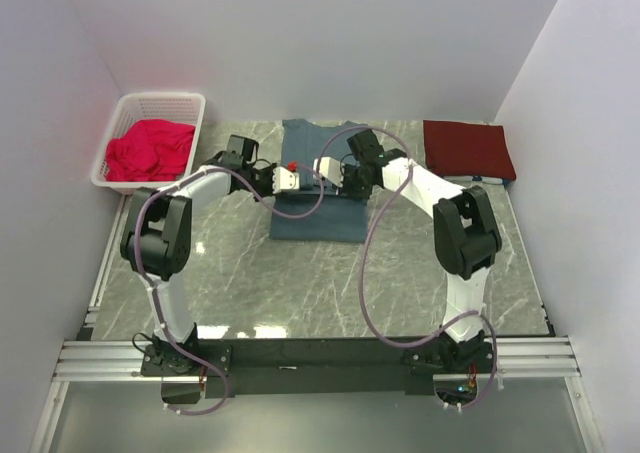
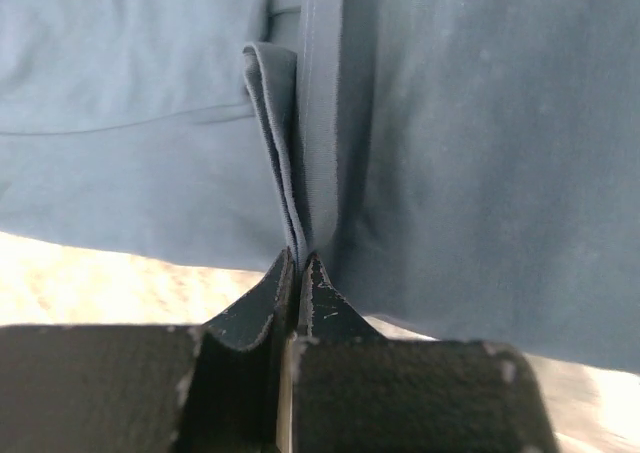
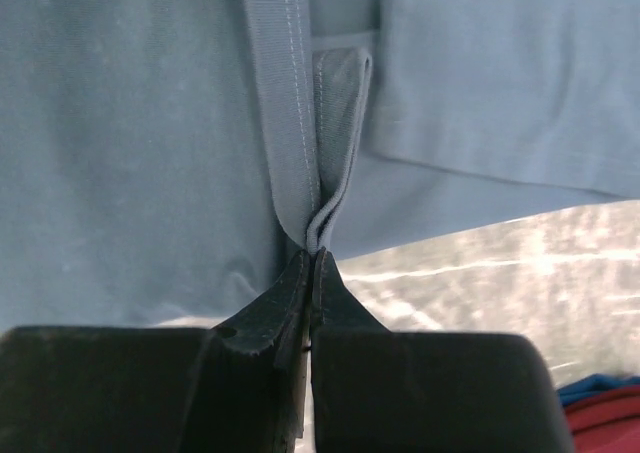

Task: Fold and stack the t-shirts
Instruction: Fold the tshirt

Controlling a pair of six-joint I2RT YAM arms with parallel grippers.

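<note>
**Two Arms Pinch Blue-Grey Shirt at Mid-Desk**

Far out to the left of the left fingers, a white basket point(image 1: 165, 100) holding a heap of red cloth point(image 1: 150, 149) sits at the far-left corner of the marbled desk point(image 1: 300, 293). The left fingers point(image 1: 288, 179) reach in from that side and are clenched on the blue-grey t-shirt point(image 1: 318, 221). In the left wrist view their tips point(image 2: 312, 273) press together on a narrow upright fold of the hem. The flat body of the shirt point(image 2: 480, 153) spreads beyond them and to either side, and pale desk shows close by on the left.

From above, the shirt lies as a long narrow rectangle under and between both pairs of fingers, with its collar end toward the back wall. The right fingers point(image 1: 332, 173) face the left pair, just beside them, and grasp the same garment. The right wrist view shows a stitched band and a thin fold of the cloth point(image 3: 130, 153) caught between the tips point(image 3: 300, 273), with bare desk to their right.

Well out to the right of the right fingers, the maroon t-shirt point(image 1: 468, 150) lies folded into a rectangle at the far-right of the desk, apart from the blue-grey one.
</note>
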